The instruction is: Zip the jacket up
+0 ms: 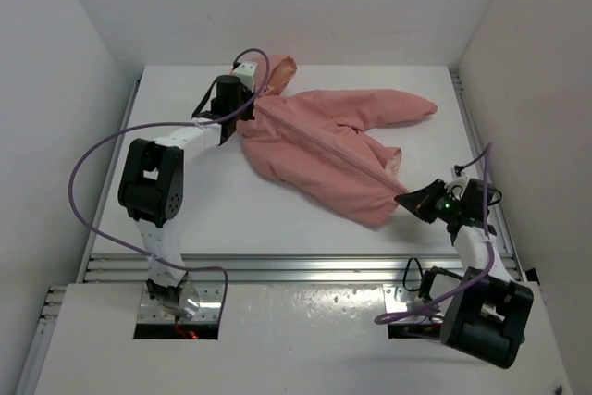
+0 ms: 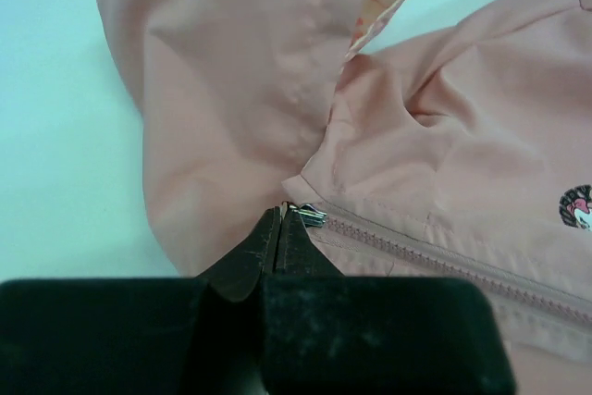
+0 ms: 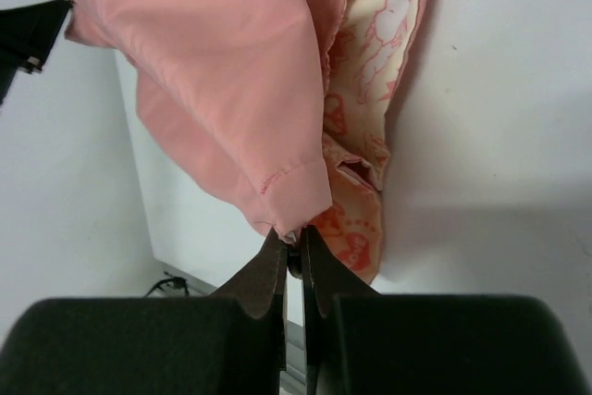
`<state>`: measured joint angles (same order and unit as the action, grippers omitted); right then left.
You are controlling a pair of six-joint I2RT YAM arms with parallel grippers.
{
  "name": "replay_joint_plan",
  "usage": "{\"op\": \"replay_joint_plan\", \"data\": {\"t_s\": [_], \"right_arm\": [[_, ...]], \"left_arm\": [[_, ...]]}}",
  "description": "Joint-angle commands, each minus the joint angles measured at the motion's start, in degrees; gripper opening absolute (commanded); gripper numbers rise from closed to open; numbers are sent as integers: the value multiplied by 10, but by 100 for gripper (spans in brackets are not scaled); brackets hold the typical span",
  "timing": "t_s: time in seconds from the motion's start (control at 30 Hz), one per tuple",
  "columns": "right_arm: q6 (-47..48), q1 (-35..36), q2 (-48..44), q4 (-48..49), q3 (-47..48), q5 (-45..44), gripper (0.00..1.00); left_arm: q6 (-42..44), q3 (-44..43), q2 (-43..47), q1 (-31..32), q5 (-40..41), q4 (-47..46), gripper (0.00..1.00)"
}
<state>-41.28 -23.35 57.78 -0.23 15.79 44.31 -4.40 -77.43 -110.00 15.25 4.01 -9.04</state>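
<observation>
The left gripper (image 2: 281,228) is pinched tight, its tips closed on the small metal zipper pull (image 2: 309,216) at the neck of the jacket (image 1: 324,141). From there the zipper (image 2: 444,264) runs off toward the hem, its teeth meshed as far as the wrist view shows. At the other end the right gripper (image 3: 294,245) is clamped on the hem corner (image 3: 294,196) at the zipper's foot, with the floral lining (image 3: 375,62) folded out beside it. The jacket lies diagonally on the white table (image 1: 185,201), stretched between the two arms — hood (image 1: 281,71) far left, hem near right. To finish well, I judge the grippers only need to let go, as the pull is already at the top of the closed zipper. A sideways tug risks snagging collar fabric — or slipping off the tiny tab.
</observation>
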Motion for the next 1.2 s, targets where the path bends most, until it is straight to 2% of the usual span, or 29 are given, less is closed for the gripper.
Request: {"op": "replay_joint_plan", "data": {"t_s": [0.0,0.2,0.27,0.3,0.33,0.37,0.4,0.43,0.47,0.53,0.57,0.6,0.63,0.67,0.7,0.77,0.8,0.87,0.9,0.93,1.03,1.17], "right_arm": [[34,-36,8,-33,18,3,0],[43,-73,34,-22,32,19,0],[35,-74,45,-2,36,18,0],[29,-74,51,15,42,25,0],[26,-74,78,24,66,44,6],[26,-70,89,16,78,63,31],[29,-69,95,9,103,69,39],[38,-67,108,-21,127,76,51],[54,-66,108,-31,146,78,57],[69,-64,96,-46,162,86,65],[92,-61,93,-49,186,91,76],[104,-60,91,-57,198,94,81],[116,-55,85,-90,209,99,84],[175,-51,86,-121,253,100,94],[197,-49,91,-156,268,101,99],[261,-51,112,-206,310,98,99],[334,-53,117,-258,331,91,99],[384,-56,152,-297,355,70,99],[439,-60,160,-309,356,66,99],[455,-61,175,-311,355,54,99],[507,-65,194,-296,333,14,99],[499,-82,226,-245,319,-5,99]], "left_arm": [[47,-48,-8,-58,83,-34,0],[57,-91,-33,-100,89,-40,0],[48,-105,-33,-113,67,-27,0],[41,-105,-33,-122,24,-13,3],[34,-105,-33,-122,-2,-13,35],[29,-105,-16,-128,-58,-6,54],[24,-105,-8,-128,-77,3,69],[24,-105,1,-128,-92,27,95],[24,-105,11,-122,-103,38,100],[24,-110,41,-116,-131,90,100],[18,-110,52,-109,-131,106,100],[7,-110,64,-109,-131,122,100],[0,-117,83,-104,-118,166,100],[-6,-117,92,-104,-118,191,100],[-12,-117,101,-104,-118,211,100],[-28,-79,136,-128,-124,245,100],[-34,-60,149,-137,-129,245,100],[-34,13,176,-165,-118,245,100],[-34,41,204,-175,-118,229,100],[-29,88,215,-184,-118,219,100],[-11,144,238,-210,-112,186,100],[22,199,260,-238,-106,150,100]]}}
